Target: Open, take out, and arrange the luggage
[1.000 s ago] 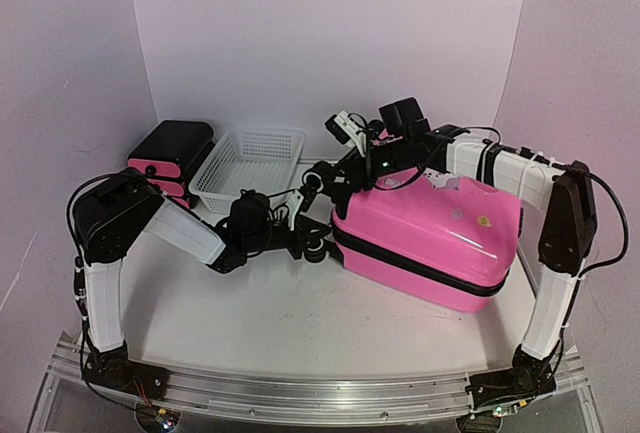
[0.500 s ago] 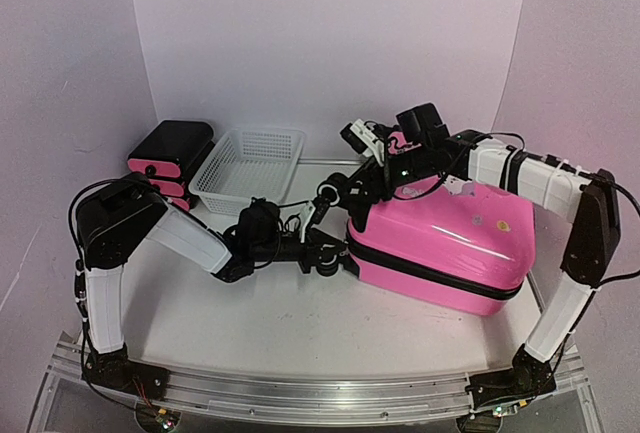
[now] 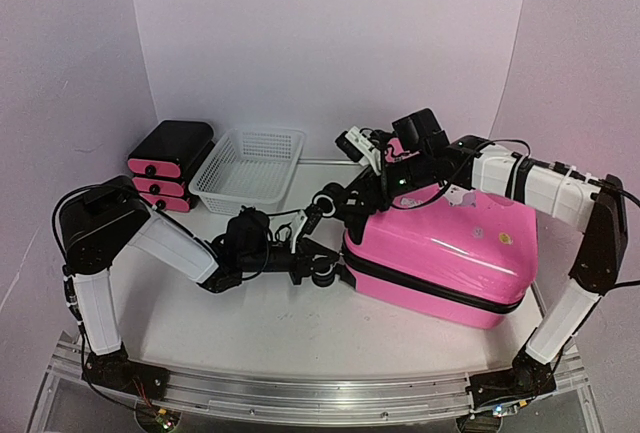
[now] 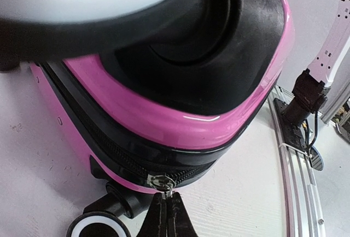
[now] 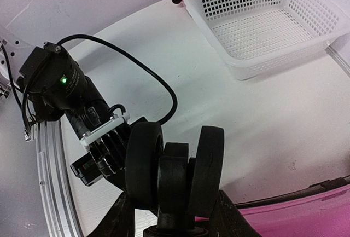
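Left gripper (image 4: 166, 198) pinches tight on the zip pull (image 4: 160, 180) at the near-left corner of the luggage (image 3: 450, 253), which lies closed on the right; right gripper (image 5: 172, 207) clamps its wheel (image 5: 143, 160). Unzipping step: next I drag the pull along the band

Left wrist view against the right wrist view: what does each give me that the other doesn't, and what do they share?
Only the left wrist view shows the left end effector shut on the zipper pull, at the corner of the black zipper band.

Only the right wrist view shows the right end effector clamped around a double caster wheel. The white basket lies beyond it, and the left arm's wrist camera is to the left.

Both show the pink luggage shell and the white table.
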